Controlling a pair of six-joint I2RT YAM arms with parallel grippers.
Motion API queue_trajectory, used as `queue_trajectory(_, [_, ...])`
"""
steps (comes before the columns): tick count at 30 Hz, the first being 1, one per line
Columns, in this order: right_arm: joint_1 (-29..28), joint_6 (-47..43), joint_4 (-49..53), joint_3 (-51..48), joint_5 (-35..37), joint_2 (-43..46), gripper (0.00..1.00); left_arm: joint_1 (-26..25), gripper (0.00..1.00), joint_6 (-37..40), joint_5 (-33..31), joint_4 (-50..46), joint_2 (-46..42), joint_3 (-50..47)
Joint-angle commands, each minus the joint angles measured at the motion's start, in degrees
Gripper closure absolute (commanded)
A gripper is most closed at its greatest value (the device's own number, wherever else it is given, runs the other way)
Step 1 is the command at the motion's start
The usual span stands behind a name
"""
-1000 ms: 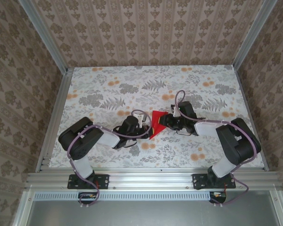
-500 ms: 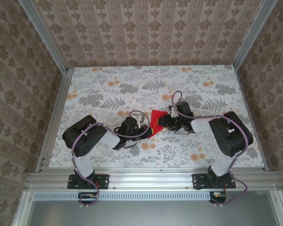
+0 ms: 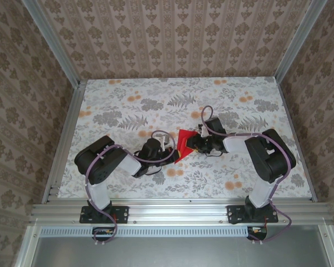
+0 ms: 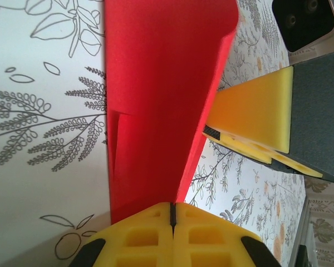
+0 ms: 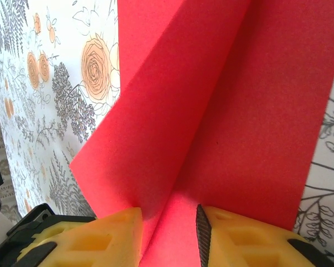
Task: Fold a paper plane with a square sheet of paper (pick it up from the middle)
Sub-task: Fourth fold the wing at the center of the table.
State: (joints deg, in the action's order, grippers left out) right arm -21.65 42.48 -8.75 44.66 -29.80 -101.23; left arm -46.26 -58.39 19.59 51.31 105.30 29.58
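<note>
The step in hand seems to be the pressing of a fold into the red paper [image 4: 161, 94], which lies half-folded between the two arms near the middle of the table [image 3: 128, 105]; it is not yet a plane, only a sheet with one flap lifted. To do this well, the left gripper [image 4: 172, 214] should act as a fixed anchor and not pull, because thin paper slips or tears easily; the right gripper [image 5: 170, 236] should close slowly over the raised fold and squeeze along the crease line, so that the edges meet evenly; a crooked crease here would probably spoil the later folds.

As to the tools: the left gripper is fully closed, its yellow pads [image 4: 139, 236] meeting with no gap, and the near edge of the paper is pinched between them; from there the sheet runs away over the table, with one side bent upward. Beyond it, the right gripper stands partly open; its jaws are on either side of the raised fold, and the paper goes into the gap between them; whether they press it cannot be told.
</note>
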Motion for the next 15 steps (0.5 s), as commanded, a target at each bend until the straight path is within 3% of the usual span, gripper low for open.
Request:
queue_trajectory(1, [0.1,-1.3,4.8,1.2,3.3,-2.2,0.64,0.7,0.95,-1.2,0.9,1.6,1.6,-0.3])
queue_trajectory(6, [-0.2,-1.4,8.6,2.6,5.3,-3.2,0.63,1.0,0.90,-1.6,1.3,1.9,2.0,0.0])
queue_trajectory(15, [-0.6,-1.1,14.3,4.8,7.8,-4.9,0.60,1.1,0.71,1.7,1.6,-3.1,-1.3,1.4])
